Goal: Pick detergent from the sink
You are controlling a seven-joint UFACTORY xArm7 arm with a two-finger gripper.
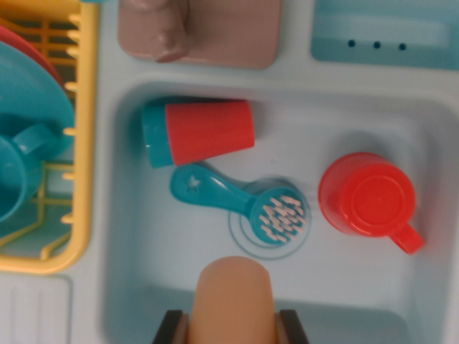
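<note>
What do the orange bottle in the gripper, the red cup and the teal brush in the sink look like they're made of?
Orange bottle: looks like smooth plastic, soft matte sheen, blurred up close. Red cup: moulded plastic, uniform colour, slightly glossy base and handle. Teal brush: plastic handle with a moulded star; its pale bristles look like plastic too, though that's less certain. All appear toy-like.

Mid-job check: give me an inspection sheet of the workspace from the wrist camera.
Surface: pale blue sink, dry, drain under the brush.
Job's things: orange detergent bottle at the bottom edge, between the gripper fingers.
Clutter: red-and-teal cup lying on its side; teal brush; red mug upside down.
Gripper: gripper looks closed on the bottle; dark fingers flank it.
Cables: nothing seen.
Surroundings: yellow dish rack with teal dishes, brown faucet, teal tray.
</note>
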